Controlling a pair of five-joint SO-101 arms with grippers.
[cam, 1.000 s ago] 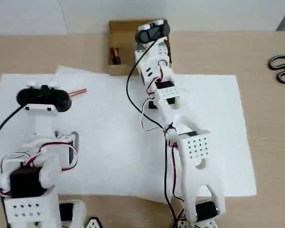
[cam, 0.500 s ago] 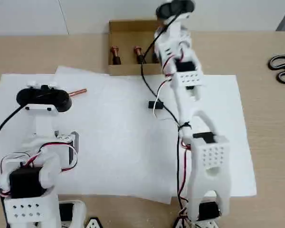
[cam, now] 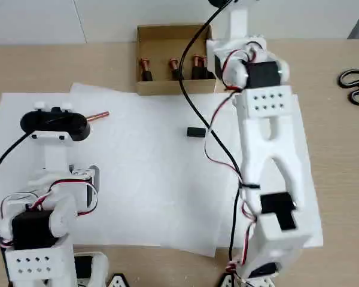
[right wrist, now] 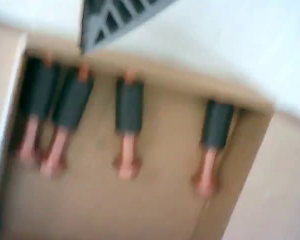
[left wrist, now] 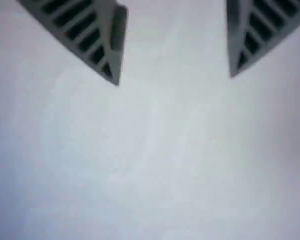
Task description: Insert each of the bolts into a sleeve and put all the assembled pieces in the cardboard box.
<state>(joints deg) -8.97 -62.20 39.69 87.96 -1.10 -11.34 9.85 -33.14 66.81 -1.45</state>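
The left claw (left wrist: 172, 80) gapes wide over the paper (cam: 137, 179). Four assembled pieces (right wrist: 128, 125) lie in the box (cam: 167, 28). The right claw (right wrist: 115, 22) hangs above them, and I cannot tell its width. A bolt (cam: 97, 116) and a sleeve (cam: 195, 132) lie apart on the paper.

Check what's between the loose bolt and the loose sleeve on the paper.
Nothing. In the high view, the stretch from the bolt to the sleeve is bare paper.

We see four sleeved copper bolts (right wrist: 128, 127) lying in the cardboard box (cam: 167, 88). A bare bolt (cam: 99, 116) and a black sleeve (cam: 195, 132) lie outside.
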